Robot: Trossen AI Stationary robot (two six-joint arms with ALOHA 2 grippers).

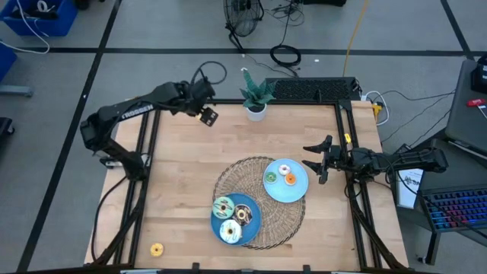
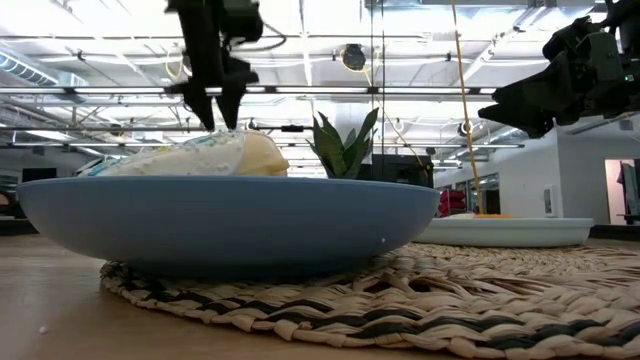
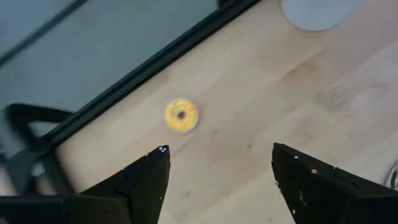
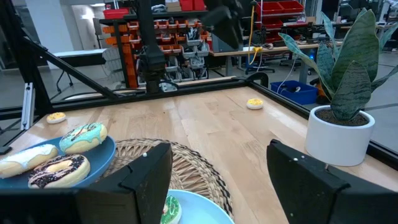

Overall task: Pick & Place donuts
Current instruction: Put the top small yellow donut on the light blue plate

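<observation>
My left gripper (image 1: 208,116) (image 3: 217,149) hangs open above the far part of the table, fingers pointing down and touching nothing. A yellow donut (image 3: 181,116) lies flat on the wood ahead of it by the table's edge rail, also seen in the right wrist view (image 4: 254,103); the arm hides it from above. A second yellow donut (image 1: 156,249) lies at the near left corner. The near blue plate (image 1: 253,221) holds a teal donut (image 1: 223,205), a chocolate one (image 1: 243,215) and a cream one (image 1: 230,231). My right gripper (image 1: 316,161) (image 4: 217,146) waits open beside the far blue plate (image 1: 298,190), which holds a green donut (image 1: 284,170) and an orange one (image 1: 290,180).
Both plates sit on a round woven mat (image 1: 228,179). A potted plant in a white pot (image 1: 256,111) stands at the far edge, close to my left gripper. Black frame rails (image 1: 148,152) run along the table's left and right sides. Bare wood lies left of the mat.
</observation>
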